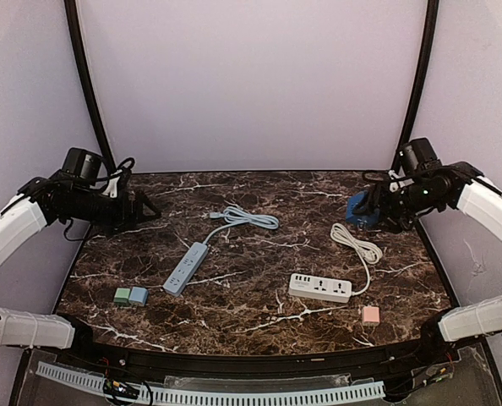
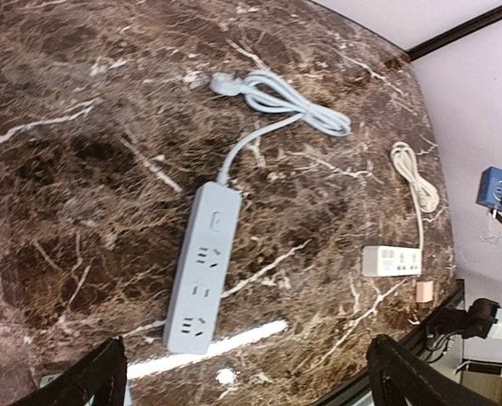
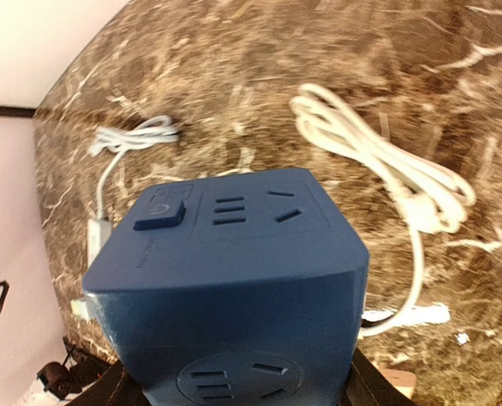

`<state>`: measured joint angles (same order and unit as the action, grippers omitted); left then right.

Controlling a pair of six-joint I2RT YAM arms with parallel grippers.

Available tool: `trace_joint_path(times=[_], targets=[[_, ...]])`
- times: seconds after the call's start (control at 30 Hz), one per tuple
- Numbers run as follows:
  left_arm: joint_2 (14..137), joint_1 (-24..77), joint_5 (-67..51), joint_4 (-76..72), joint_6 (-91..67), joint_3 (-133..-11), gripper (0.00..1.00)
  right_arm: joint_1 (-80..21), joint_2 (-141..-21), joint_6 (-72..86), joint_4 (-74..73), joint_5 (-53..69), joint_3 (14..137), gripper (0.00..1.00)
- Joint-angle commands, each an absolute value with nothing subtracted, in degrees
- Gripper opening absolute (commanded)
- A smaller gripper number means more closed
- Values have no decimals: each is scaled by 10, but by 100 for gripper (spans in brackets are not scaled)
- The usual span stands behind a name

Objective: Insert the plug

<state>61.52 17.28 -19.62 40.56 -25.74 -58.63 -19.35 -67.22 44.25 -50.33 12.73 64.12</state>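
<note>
**A:** where's the plug at rn?

**B:** the plug (image 2: 221,82) lies on the surface (image 1: 259,194) at the end of the blue power strip (image 1: 187,268)'s looped cord (image 2: 306,110). Right gripper (image 1: 378,207) is clamped round a dark blue socket cube (image 3: 234,271), up in the air. Left gripper (image 1: 150,206) is spread wide, holding nothing.

The long strip (image 1: 187,268) lies left of the short strip (image 1: 320,288), with the cube socket (image 1: 357,208) behind that.

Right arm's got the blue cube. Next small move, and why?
Probably swing the right end effector toward the white power strip: it grips the blue cube lifted at the far right corner, well short of any socket.
</note>
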Motion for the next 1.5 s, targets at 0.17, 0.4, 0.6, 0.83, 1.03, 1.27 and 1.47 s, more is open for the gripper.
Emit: trace_joint_path(times=[0.17,0.4,0.6,0.83,1.03,1.27,1.47], targets=[[667,225,-294,397,-310,-705,100,-364,-705,374,-340,107,711,40],[693,264,-322,426,-315,-772,100,-457,-756,300,-309,72,745,41],[693,286,-358,427,-288,-791,100,-515,-759,223,-225,87,728,42],[681,288,-425,407,-205,-787,100,-517,-753,160,-179,173,717,42],[684,288,-487,378,-162,-786,100,-517,-753,127,-187,243,715,42],[710,290,-547,379,-152,-807,100,-517,-757,126,-200,324,712,42],[737,323,-536,387,-141,-824,100,-518,-764,135,-210,323,715,41]])
